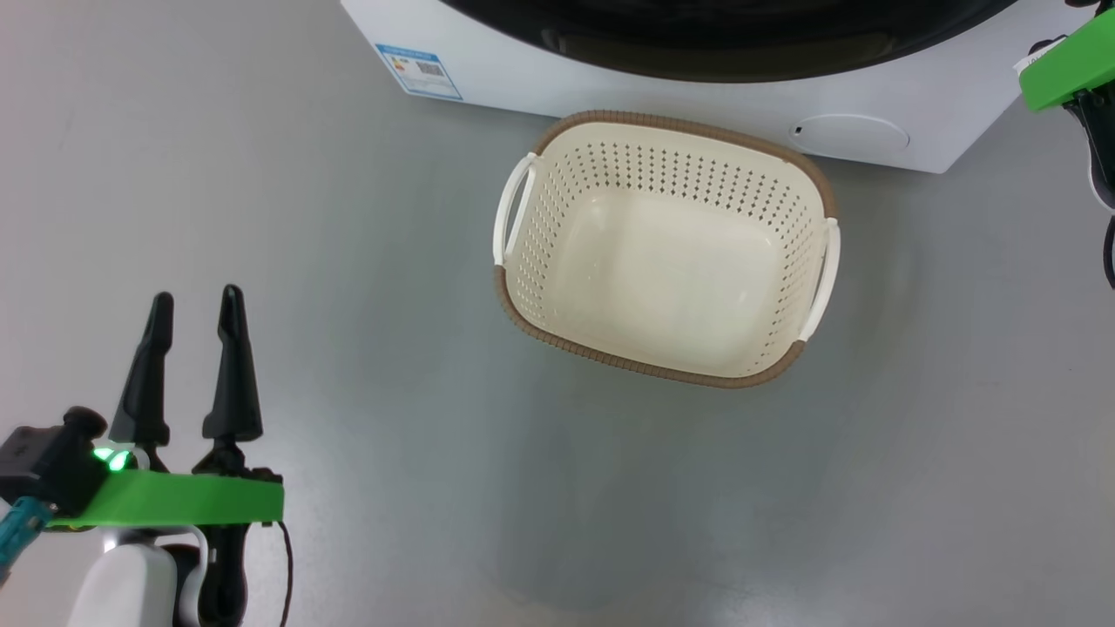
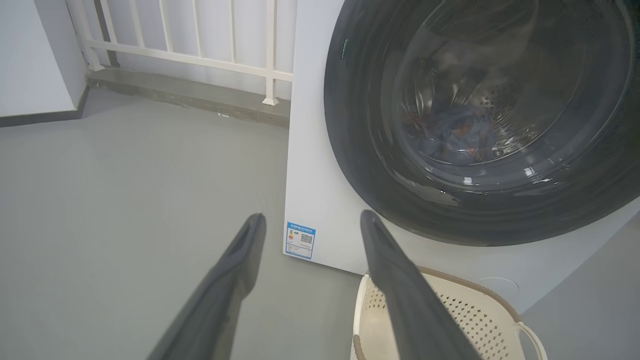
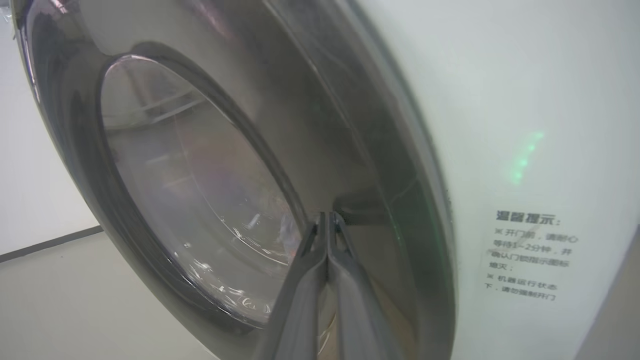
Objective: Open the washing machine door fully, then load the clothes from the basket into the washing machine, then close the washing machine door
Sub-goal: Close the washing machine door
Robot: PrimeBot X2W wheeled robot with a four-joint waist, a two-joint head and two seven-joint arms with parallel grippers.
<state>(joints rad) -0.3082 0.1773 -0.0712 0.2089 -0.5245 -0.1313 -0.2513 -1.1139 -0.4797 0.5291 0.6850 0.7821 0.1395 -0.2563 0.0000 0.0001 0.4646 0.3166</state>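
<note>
Head view up: the basket sits on the grey floor just right of centre, its bare cream bottom showing, with its far rim close to the foot of the washing machine at 12 o'clock. I can't tell if they touch. The blue label is at 11 o'clock on the machine's lower corner. My left gripper hangs at 8 o'clock over open floor, fingers spread wide with nothing between them, well apart from the basket. Through the left wrist camera, the door lies flush against the white front, and the clothes show as a blue bundle with orange marks behind the glass, low in the drum. On the right wrist camera, my right gripper has its fingers pressed together on nothing, tips up at the door's black rim beside the handle recess at 1 o'clock from them. Contact I can't judge.
</note>
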